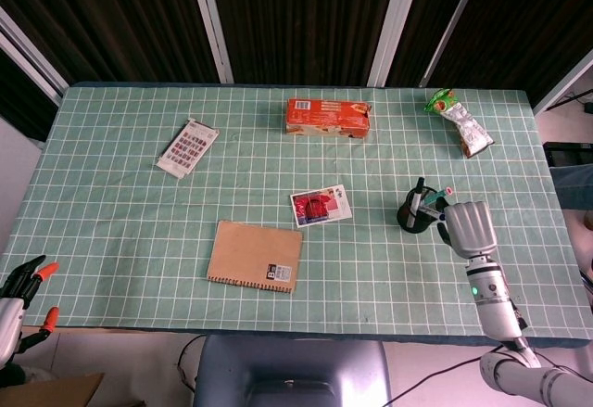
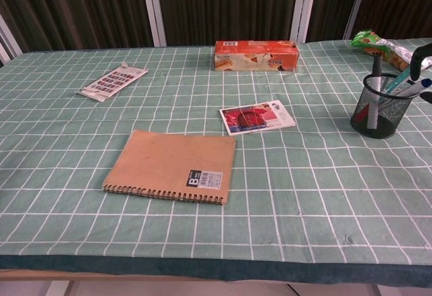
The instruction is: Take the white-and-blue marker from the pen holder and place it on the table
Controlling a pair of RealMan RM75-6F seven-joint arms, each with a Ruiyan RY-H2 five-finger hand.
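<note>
A black mesh pen holder (image 1: 413, 215) (image 2: 378, 110) stands on the right side of the table with several pens in it. The white-and-blue marker (image 2: 414, 87) (image 1: 435, 211) leans out of it to the right, blue cap up. My right hand (image 1: 468, 227) hovers just right of the holder with its back to the head camera and its fingers toward the pens. In the chest view two dark fingertips show, one curved above the marker and one below it at the frame's edge, and nothing is visibly gripped. My left hand (image 1: 22, 288) hangs off the table's near left corner, fingers apart and holding nothing.
A brown notebook (image 1: 256, 256) lies near the front middle with a photo card (image 1: 321, 206) behind it. An orange box (image 1: 328, 116) sits at the back middle, a snack bag (image 1: 458, 121) at the back right and a card sheet (image 1: 187, 147) at the left.
</note>
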